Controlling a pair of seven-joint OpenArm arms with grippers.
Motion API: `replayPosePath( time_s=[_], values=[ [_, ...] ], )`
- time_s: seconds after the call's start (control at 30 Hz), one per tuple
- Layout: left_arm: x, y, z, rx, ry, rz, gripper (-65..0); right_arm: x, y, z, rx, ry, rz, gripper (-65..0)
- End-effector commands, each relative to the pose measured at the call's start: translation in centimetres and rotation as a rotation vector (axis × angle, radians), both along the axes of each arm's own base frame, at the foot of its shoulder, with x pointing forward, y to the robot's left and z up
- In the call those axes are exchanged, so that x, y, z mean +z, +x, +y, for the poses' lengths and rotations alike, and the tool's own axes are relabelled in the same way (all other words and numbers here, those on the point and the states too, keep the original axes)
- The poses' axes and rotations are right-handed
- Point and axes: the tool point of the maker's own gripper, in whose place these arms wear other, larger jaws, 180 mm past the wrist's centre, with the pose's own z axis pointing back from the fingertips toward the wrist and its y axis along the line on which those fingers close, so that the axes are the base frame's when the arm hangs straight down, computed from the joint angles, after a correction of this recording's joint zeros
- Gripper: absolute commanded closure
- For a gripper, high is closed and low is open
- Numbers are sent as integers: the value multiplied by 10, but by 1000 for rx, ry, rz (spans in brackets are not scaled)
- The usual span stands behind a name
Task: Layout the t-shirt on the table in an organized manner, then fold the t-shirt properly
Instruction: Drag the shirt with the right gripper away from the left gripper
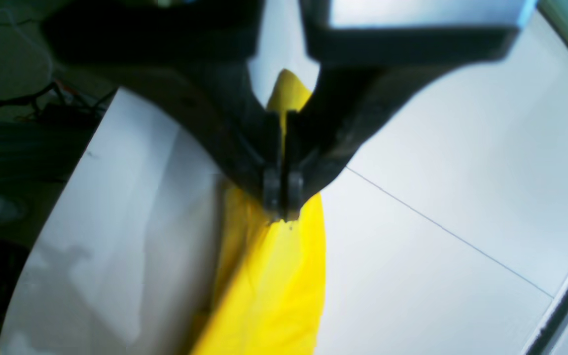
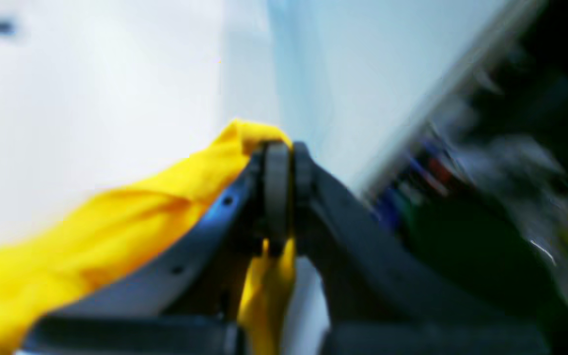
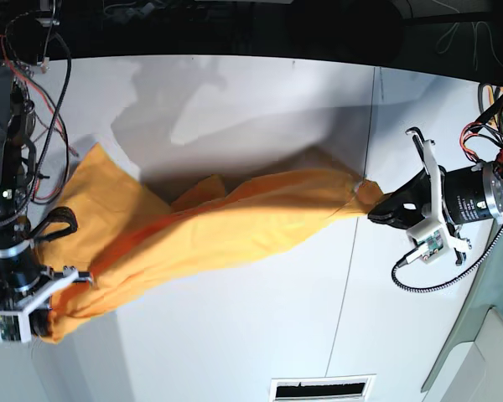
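Observation:
The orange-yellow t-shirt [image 3: 210, 230] hangs stretched between my two grippers above the white table [image 3: 260, 335], sagging in the middle. My left gripper [image 3: 374, 209], on the right of the base view, is shut on one end of the cloth; in the left wrist view its fingertips [image 1: 282, 197] pinch the t-shirt [image 1: 279, 286]. My right gripper [image 3: 54, 289], at the left edge of the base view, is shut on the other end; in the right wrist view the t-shirt [image 2: 82, 227] bunches over the closed gripper [image 2: 284, 162]. The print is not visible.
A thin dark seam [image 3: 356, 218] crosses the table. A slotted vent [image 3: 323, 389] sits at the near edge. Cables and electronics [image 3: 17, 92] crowd the left side. The table's far edge [image 3: 235, 57] meets a dark background.

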Motion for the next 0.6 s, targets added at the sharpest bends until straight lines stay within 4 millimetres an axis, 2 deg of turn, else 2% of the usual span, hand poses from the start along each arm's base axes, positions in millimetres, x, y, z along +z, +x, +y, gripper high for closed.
replayPosePath(
  time_s=[0.0,0.07,0.13,0.2,0.27,0.3,0.37,0.4,0.43,0.53,0.57],
  values=[
    [-1,9,12,45,3,-6,0,31,21,11,49,28,-89,0],
    [-27,14,29,126,-30,63,0,34,57,41,161,82,-72,0],
    [-57,12,44,200,-55,146,0,26,96,66,217,111,-6,0],
    [-83,6,53,266,-84,225,0,7,127,91,254,128,100,0],
    [-103,1,57,312,-107,284,0,-16,147,114,287,129,203,0],
    [-109,-1,56,326,-119,303,0,-28,152,124,297,126,252,-85],
    [-119,-6,55,342,-130,337,0,-50,153,136,307,117,335,-340],
    [-122,-9,54,345,-130,349,0,-57,151,142,314,112,361,-415],
    [-123,-11,54,346,-133,355,0,-65,147,143,314,98,389,-434],
    [-123,-12,56,347,-128,363,0,-77,135,141,274,105,437,-430],
    [-121,-11,56,347,-135,362,-27,-79,130,137,248,107,449,-430]
  ],
)
